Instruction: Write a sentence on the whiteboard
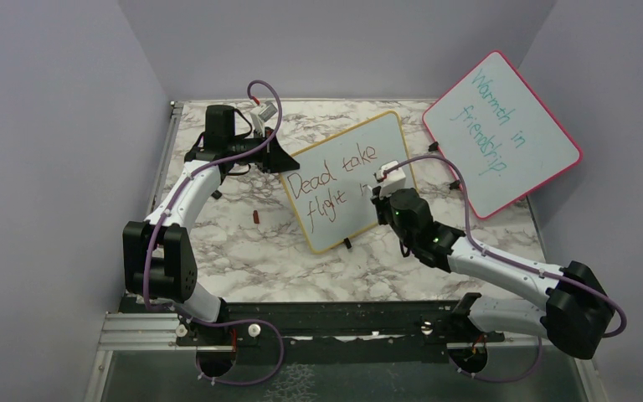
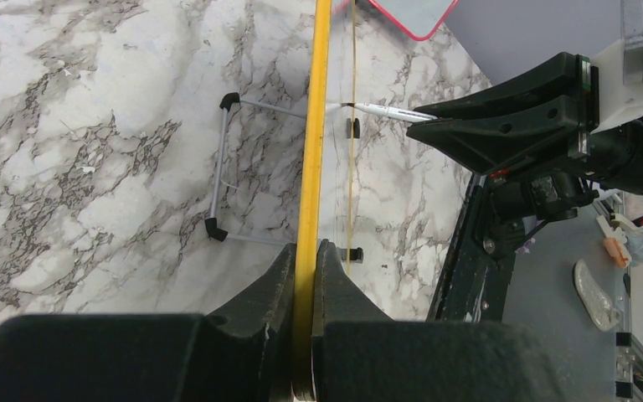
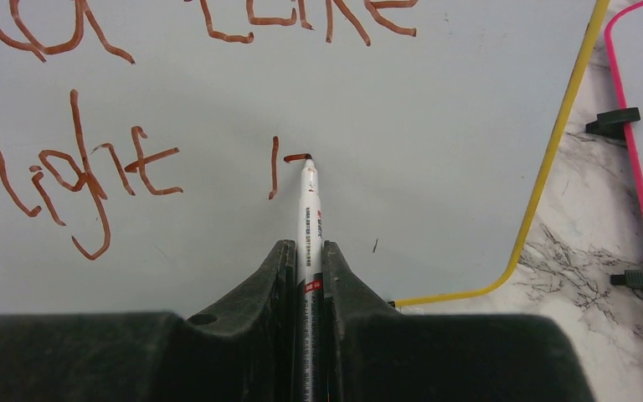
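The whiteboard [image 1: 343, 222] with the yellow frame stands tilted on the marble table. The sentence [image 1: 332, 177] in dark red-brown marker reads "Dead take" over "flight", with a new short stroke after it. My left gripper [image 1: 280, 159] is shut on the board's upper left edge; the left wrist view shows the yellow frame [image 2: 314, 126] pinched between its jaws [image 2: 306, 247]. My right gripper [image 3: 308, 251] is shut on a white marker [image 3: 308, 209]. The marker's tip touches the whiteboard [image 3: 435, 100] at the end of the new stroke, right of "flight" [image 3: 75, 134].
A pink-framed board [image 1: 502, 134] with teal handwriting stands at the back right, close to the whiteboard's right edge. A small red cap [image 1: 256, 217] lies on the table left of the board. A wire stand [image 2: 218, 167] props the board from behind. Grey walls enclose the table.
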Robot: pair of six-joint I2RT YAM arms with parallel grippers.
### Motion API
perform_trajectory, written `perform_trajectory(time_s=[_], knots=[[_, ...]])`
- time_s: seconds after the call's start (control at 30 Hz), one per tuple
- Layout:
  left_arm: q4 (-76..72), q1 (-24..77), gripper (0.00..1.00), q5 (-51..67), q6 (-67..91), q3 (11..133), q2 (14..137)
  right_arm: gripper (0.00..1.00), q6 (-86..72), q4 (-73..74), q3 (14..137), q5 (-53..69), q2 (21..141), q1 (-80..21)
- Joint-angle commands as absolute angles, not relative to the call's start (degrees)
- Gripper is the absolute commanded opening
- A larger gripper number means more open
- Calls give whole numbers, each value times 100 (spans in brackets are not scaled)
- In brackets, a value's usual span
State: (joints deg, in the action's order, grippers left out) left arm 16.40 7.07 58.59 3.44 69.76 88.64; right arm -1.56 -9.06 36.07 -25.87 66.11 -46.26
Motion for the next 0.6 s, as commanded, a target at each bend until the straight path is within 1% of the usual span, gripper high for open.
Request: perform_trajectory(time_s=[0.0, 0.33, 0.57], knots=[[1950, 607, 0, 4538, -176, 6855, 9167, 1, -280, -721, 3632, -2628, 6567, -4560], [1962, 611, 0, 4531, -185, 6855, 9171, 0, -484, -291, 3534, -2360, 6404, -4559], [1969, 611, 0, 4535, -185, 6857, 9168, 1, -455, -288, 3540, -2468, 6334, -4562]])
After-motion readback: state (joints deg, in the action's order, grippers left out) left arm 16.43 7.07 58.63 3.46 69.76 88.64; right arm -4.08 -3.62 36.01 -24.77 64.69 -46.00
